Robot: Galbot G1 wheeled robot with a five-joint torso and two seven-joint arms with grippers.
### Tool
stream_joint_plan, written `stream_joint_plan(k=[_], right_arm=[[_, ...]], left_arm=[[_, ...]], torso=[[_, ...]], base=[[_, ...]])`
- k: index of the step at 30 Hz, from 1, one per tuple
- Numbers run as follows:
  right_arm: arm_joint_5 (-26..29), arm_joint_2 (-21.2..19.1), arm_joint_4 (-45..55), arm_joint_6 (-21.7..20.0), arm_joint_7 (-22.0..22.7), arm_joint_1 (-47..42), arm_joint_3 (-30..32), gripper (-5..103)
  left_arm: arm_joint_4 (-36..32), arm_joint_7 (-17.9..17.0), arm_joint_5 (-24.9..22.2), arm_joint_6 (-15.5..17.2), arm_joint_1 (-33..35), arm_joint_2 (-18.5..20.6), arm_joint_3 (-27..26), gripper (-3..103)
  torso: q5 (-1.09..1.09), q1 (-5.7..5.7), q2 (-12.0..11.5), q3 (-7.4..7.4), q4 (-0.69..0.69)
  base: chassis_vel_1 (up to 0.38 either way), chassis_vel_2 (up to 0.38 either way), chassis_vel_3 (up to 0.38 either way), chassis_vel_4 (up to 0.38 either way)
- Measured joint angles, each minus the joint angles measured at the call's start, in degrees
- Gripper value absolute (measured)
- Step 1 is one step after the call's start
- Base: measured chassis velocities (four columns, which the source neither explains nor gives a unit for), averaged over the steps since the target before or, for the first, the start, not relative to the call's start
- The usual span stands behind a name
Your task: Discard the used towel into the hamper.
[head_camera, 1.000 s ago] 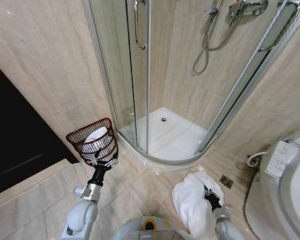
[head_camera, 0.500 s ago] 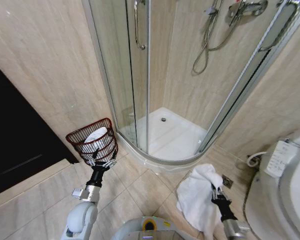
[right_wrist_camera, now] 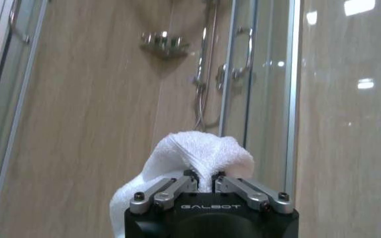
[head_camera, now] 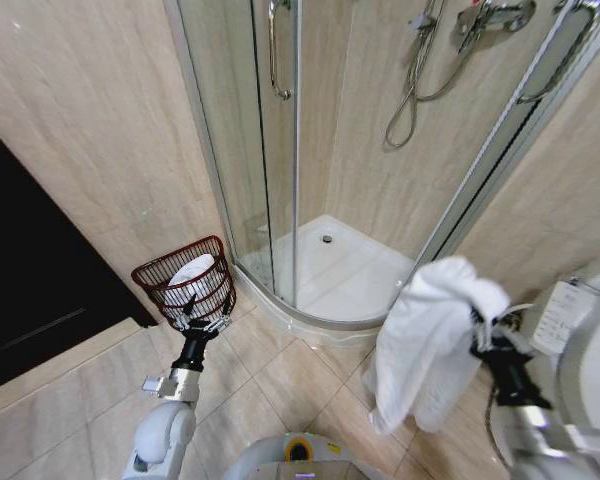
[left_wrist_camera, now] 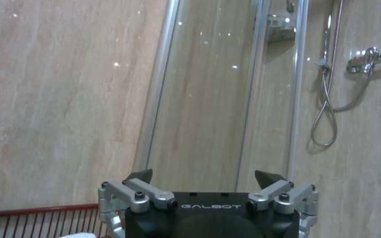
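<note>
The used towel [head_camera: 430,335], white and bunched, hangs clear of the floor at the right, in front of the shower's corner. My right gripper [head_camera: 477,328] is shut on its top fold; the right wrist view shows the fingers pinching the towel [right_wrist_camera: 197,148] at the right gripper [right_wrist_camera: 204,176]. The hamper [head_camera: 160,271], a reddish-brown wire basket, stands on the floor against the left wall, with something white inside. My left gripper [head_camera: 198,324] is open just in front of the hamper. In the left wrist view the left gripper [left_wrist_camera: 204,176] is open above the hamper's rim [left_wrist_camera: 38,212].
A curved glass shower enclosure [head_camera: 280,150] with a white tray [head_camera: 330,270] takes up the middle. A toilet [head_camera: 580,330] stands at the right edge. A dark doorway [head_camera: 30,270] lies left of the hamper. Tiled floor [head_camera: 280,375] runs between hamper and towel.
My right gripper has lifted the towel off the floor, up and to the right, so it now hangs in the air. The left arm has stayed by the hamper.
</note>
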Motion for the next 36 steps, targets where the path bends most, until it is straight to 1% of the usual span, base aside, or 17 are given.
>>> stream_joint_plan(k=[1, 2, 3, 4, 7, 8, 14, 19, 22, 24, 25, 27, 29, 31, 32, 35, 36], right_arm=[[0.0, 0.0, 0.0, 0.0, 0.0, 0.0, 0.0, 9], [2.2, -0.7, 1.1, -2.0, 0.3, 0.5, 2.9, 9], [3.5, -1.1, 1.4, -3.3, 0.5, 0.8, 4.6, 9], [3.5, -1.1, 1.4, -3.3, 0.5, 0.8, 4.6, 9], [5.7, -1.6, 1.4, -5.8, 0.7, 1.6, 7.9, 9], [5.8, -1.6, 1.4, -5.9, 0.7, 1.6, 8.2, 9], [5.2, -1.0, 1.2, -6.0, 0.3, 1.1, 7.0, 9], [3.3, -1.2, 0.9, -5.2, -2.7, 1.2, 6.2, 9], [3.4, -1.6, 0.8, -5.3, -3.0, 1.1, 6.5, 9], [6.3, -3.1, 0.8, -8.0, -2.9, 1.2, 7.5, 9], [6.3, -3.1, 0.8, -8.0, -2.9, 1.2, 7.5, 9], [8.5, -4.7, 0.7, -11.0, -2.5, 1.6, 8.0, 9], [8.5, -5.6, 0.7, -11.7, -2.6, 2.1, 7.7, 9], [6.8, -6.7, 0.6, -12.2, -2.9, 3.0, 5.1, 9], [6.8, -6.7, 0.6, -12.2, -2.9, 3.0, 5.1, 9], [3.9, -7.4, 0.3, -12.4, -3.2, 4.0, 0.9, 9], [3.9, -7.4, 0.3, -12.4, -3.2, 4.0, 0.9, 9]], left_arm=[[0.0, 0.0, 0.0, 0.0, 0.0, 0.0, 0.0, 100], [0.0, 0.1, -0.1, -0.1, 0.0, 0.0, 0.0, 100], [0.2, 0.4, -0.4, -0.1, 0.0, 0.0, 0.0, 100], [0.2, 0.4, -0.4, -0.1, 0.0, 0.0, 0.0, 100], [1.0, 2.8, -1.3, -0.7, -0.6, 0.1, -0.1, 100], [1.2, 3.2, -1.3, -0.7, -0.6, 0.1, -0.1, 100], [1.7, 4.0, -1.4, -0.9, -0.3, 0.4, -0.3, 100], [2.2, 4.2, -1.4, -1.1, -0.8, 0.5, -0.5, 100], [2.2, 4.2, -1.4, -1.0, -1.0, 0.7, -0.5, 100], [2.3, 4.2, -1.4, -0.7, -1.6, 0.8, -0.5, 100], [2.3, 4.2, -1.4, -0.7, -1.6, 0.8, -0.5, 100], [2.3, 4.2, -1.4, 0.0, -2.0, 0.9, -0.5, 100], [2.2, 4.2, -1.3, 0.3, -2.2, 0.8, -0.5, 100], [2.0, 4.2, -1.1, 0.5, -2.3, 0.7, -0.5, 100], [2.0, 4.2, -1.1, 0.5, -2.3, 0.7, -0.5, 100], [1.8, 4.2, -0.9, 0.5, -2.1, 0.6, -0.4, 100], [1.8, 4.2, -0.9, 0.5, -2.1, 0.6, -0.4, 100]], torso=[[0.00, 0.00, 0.0, 0.00, 0.00], [-0.02, 0.00, 0.0, 0.00, 0.00], [0.01, 0.00, 0.0, 0.00, -0.01], [0.01, 0.00, 0.0, 0.00, -0.01], [0.02, 0.00, 0.0, 0.00, -0.01], [0.02, 0.00, 0.0, 0.00, -0.01], [0.02, 0.00, 0.0, 0.00, -0.01], [0.00, 0.00, 0.0, 0.00, -0.01], [0.01, 0.00, 0.0, 0.00, -0.01], [0.00, 0.00, 0.0, 0.00, -0.01], [0.00, 0.00, 0.0, 0.00, -0.01], [0.02, 0.00, 0.0, 0.00, -0.01], [0.02, 0.00, 0.0, 0.00, -0.02], [0.00, 0.00, 0.0, 0.00, -0.01], [0.00, 0.00, 0.0, 0.00, -0.01], [0.02, 0.00, 0.0, 0.00, 0.00], [0.02, 0.00, 0.0, 0.00, 0.00]], base=[[0.000, 0.000, 0.000, 0.000], [0.000, 0.000, 0.000, 0.000], [0.000, 0.000, 0.000, 0.000], [0.000, 0.000, 0.000, 0.000], [0.000, 0.000, 0.000, 0.000], [0.000, 0.000, 0.000, 0.000], [0.000, 0.000, 0.000, 0.000], [0.000, 0.000, 0.000, 0.000], [0.000, 0.000, 0.000, 0.000], [0.000, 0.000, 0.000, 0.000], [0.000, 0.000, 0.000, 0.000], [0.048, 0.055, 0.067, 0.042], [0.073, 0.076, 0.071, 0.069], [0.082, 0.084, 0.083, 0.089], [0.092, 0.096, 0.094, 0.109], [0.097, 0.095, 0.086, 0.096], [0.108, 0.094, 0.086, 0.101]])
